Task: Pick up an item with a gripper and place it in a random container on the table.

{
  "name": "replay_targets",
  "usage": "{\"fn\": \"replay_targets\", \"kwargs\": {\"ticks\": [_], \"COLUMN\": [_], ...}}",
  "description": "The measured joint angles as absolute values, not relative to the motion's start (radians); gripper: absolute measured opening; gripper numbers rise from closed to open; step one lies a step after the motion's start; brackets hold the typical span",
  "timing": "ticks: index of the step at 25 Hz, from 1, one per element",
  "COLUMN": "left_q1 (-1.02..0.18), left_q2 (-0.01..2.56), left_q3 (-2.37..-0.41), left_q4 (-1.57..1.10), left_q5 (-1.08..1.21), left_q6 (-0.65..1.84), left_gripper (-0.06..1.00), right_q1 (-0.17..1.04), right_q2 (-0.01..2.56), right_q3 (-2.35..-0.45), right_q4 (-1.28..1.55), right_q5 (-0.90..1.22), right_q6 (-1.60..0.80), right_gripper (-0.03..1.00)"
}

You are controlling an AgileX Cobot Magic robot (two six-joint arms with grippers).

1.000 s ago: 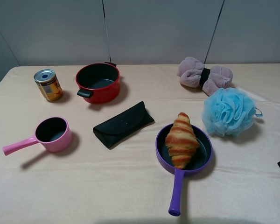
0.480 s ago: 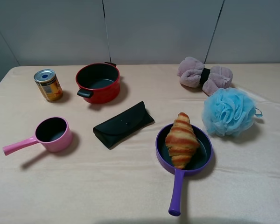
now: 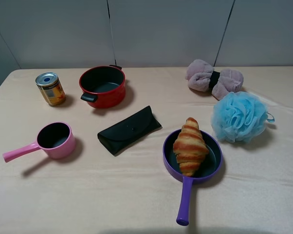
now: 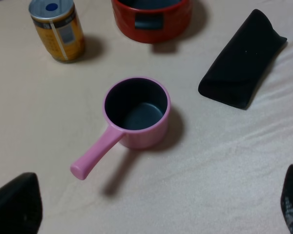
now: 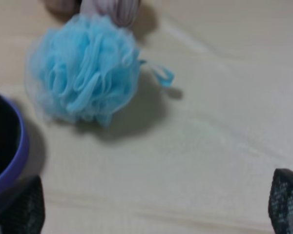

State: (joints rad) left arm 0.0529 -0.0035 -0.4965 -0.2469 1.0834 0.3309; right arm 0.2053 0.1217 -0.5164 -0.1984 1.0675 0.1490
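Exterior high: croissant [image 3: 189,146] sits in the purple pan [image 3: 214,168] near the bench [image 3: 136,195] front edge, right of middle. The dark tool tip seen a second ago at the right edge is gone, so we judge placement done and the arm retreated.

Left wrist: left tool [image 4: 151,204] spread, empty, above the pink saucepan [image 4: 136,112]; only fingertips show.

Right wrist: right tool [image 5: 156,207] spread wide, empty. Blurry; blue pouf [image 5: 83,68] visible, pan rim cut off.
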Motion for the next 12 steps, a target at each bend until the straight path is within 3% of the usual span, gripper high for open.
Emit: {"fn": "replay_targets", "kwargs": {"ticks": [12], "left_q1": [0.053], "left_q2": [-0.003], "left_q3": [-0.496], "left_q4": [-0.247], "left_q5": [1.083], "left_q6": [0.331], "left_gripper": [0.99], "right_q1": [0.054], "right_q2": [-0.005], "right_q3": [-0.493], "right_q4": [-0.06], "right_q5": [1.03], "right_q6": [-0.028], "right_gripper": [0.69]}}
